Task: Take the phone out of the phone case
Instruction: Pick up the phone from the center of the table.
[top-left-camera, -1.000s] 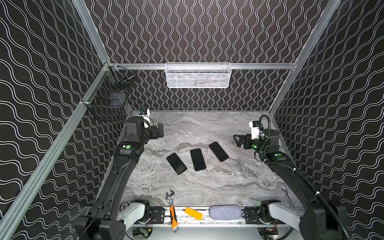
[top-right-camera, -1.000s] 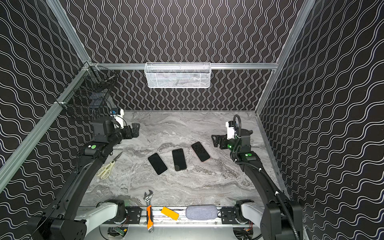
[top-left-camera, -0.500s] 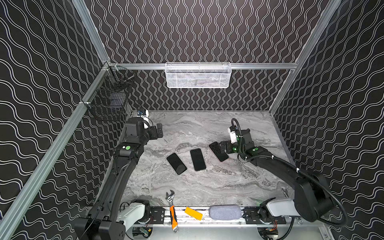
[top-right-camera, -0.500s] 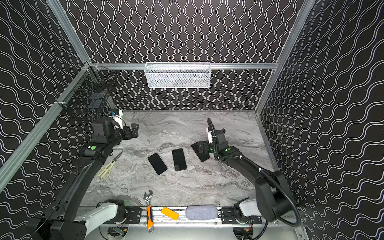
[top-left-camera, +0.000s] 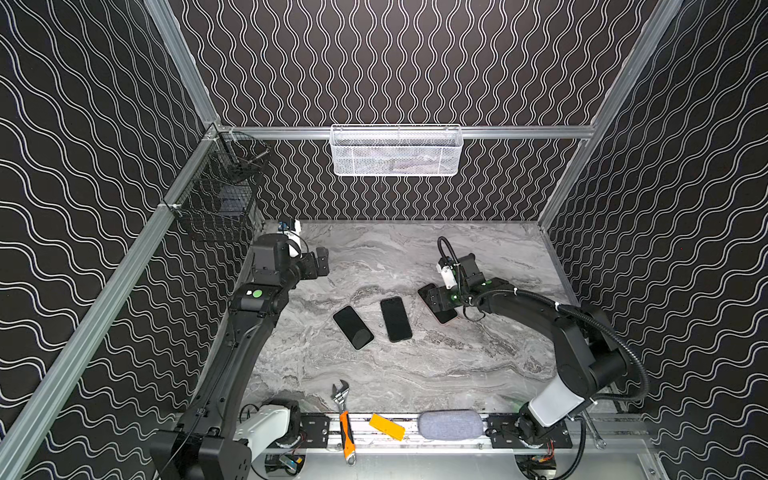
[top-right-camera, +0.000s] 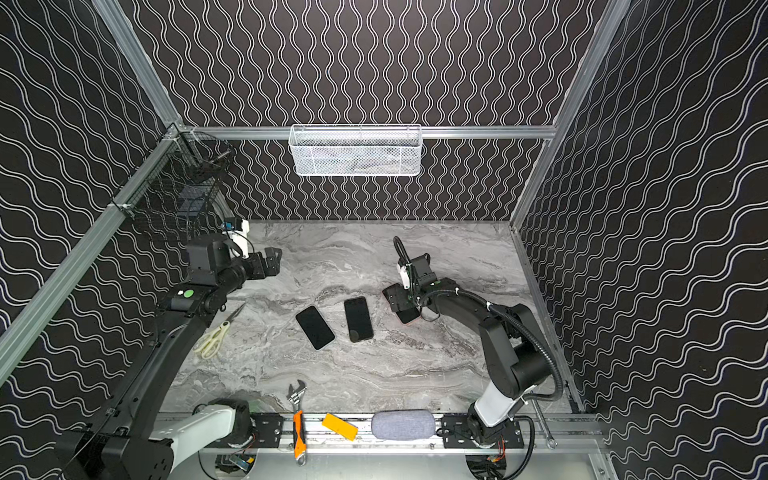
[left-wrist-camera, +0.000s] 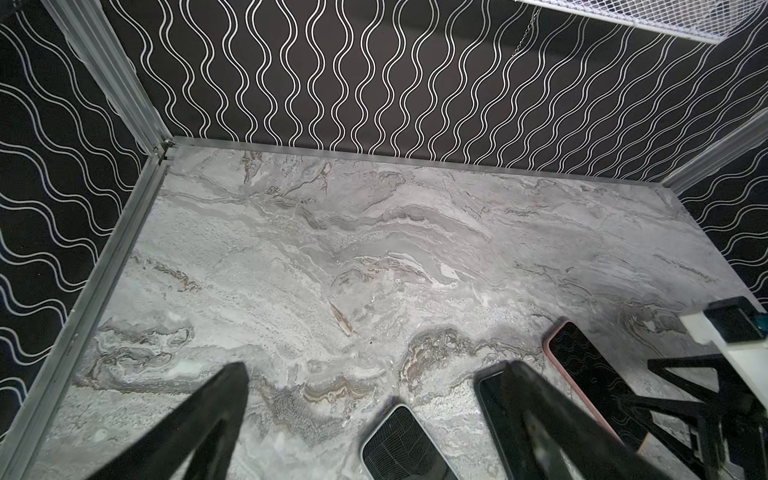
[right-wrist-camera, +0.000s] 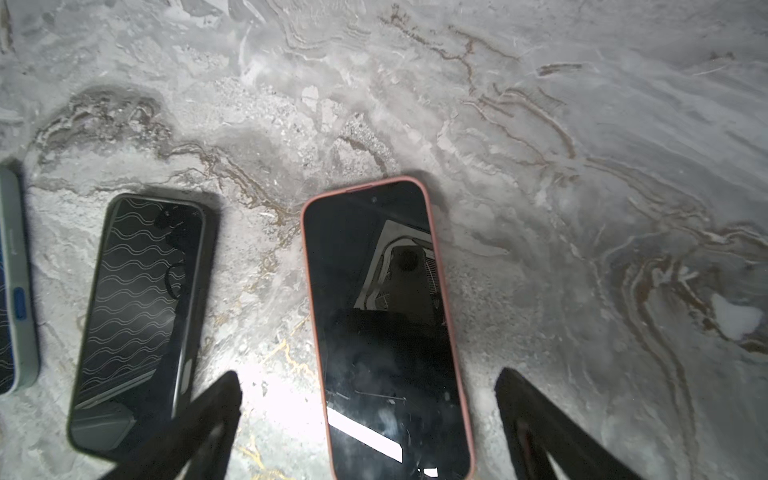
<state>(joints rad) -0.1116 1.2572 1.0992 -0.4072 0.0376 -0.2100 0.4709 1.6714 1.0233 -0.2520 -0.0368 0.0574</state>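
Observation:
Three phones lie face up on the marble table. The rightmost phone (right-wrist-camera: 386, 324) sits in a pink phone case (right-wrist-camera: 444, 291), and shows too in a top view (top-left-camera: 445, 318) and in the left wrist view (left-wrist-camera: 582, 365). My right gripper (right-wrist-camera: 369, 376) hangs low over its near end, open, one finger on each side of it and touching nothing; both top views (top-left-camera: 436, 297) (top-right-camera: 395, 299) show it. My left gripper (top-left-camera: 322, 262) (left-wrist-camera: 376, 368) stands open and empty at the far left, well apart from the phones.
A dark-cased phone (top-left-camera: 396, 319) (right-wrist-camera: 137, 316) and a light-cased phone (top-left-camera: 352, 327) (left-wrist-camera: 403, 444) lie left of the pink one. Scissors (top-right-camera: 216, 332) lie by the left arm. A wrench (top-left-camera: 344, 409), a yellow block (top-left-camera: 386, 426) and a grey pouch (top-left-camera: 451, 424) line the front rail. A white basket (top-left-camera: 395, 151) hangs on the back wall.
My right arm has swung left from the table's right side and come down over the pink-cased phone. The left arm has hardly moved.

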